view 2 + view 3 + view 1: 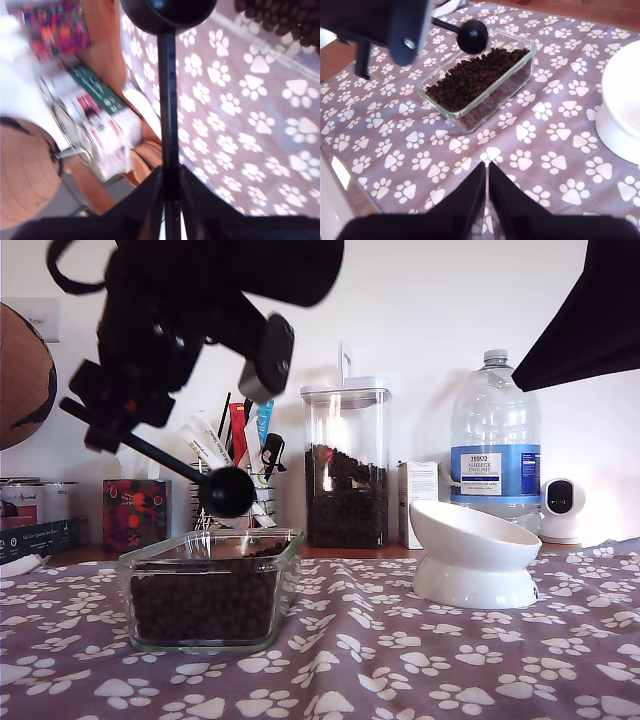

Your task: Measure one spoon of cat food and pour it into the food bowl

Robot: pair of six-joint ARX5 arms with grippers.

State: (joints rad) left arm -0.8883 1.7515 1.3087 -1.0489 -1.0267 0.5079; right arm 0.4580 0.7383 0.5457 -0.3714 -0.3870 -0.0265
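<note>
My first gripper [170, 192] clamps the spoon [226, 490] above the dish [209, 590] rim; my second gripper [487, 187], jaws together, holds nothing; bowl [470, 552] well apart from the dish

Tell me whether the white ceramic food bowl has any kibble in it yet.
Empty as far as it shows. The glossy white ceramic food bowl shows a bare white inside in the second wrist view; its far part is cut off, so that part cannot be told.

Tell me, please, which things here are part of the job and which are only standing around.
For the job:
- spoon, held by my first gripper
- cat food in the glass dish
- food bowl

Only standing around:
- tall jar of kibble
- water bottle
- tissue box
- small white camera
- my second gripper, holding nothing
</note>
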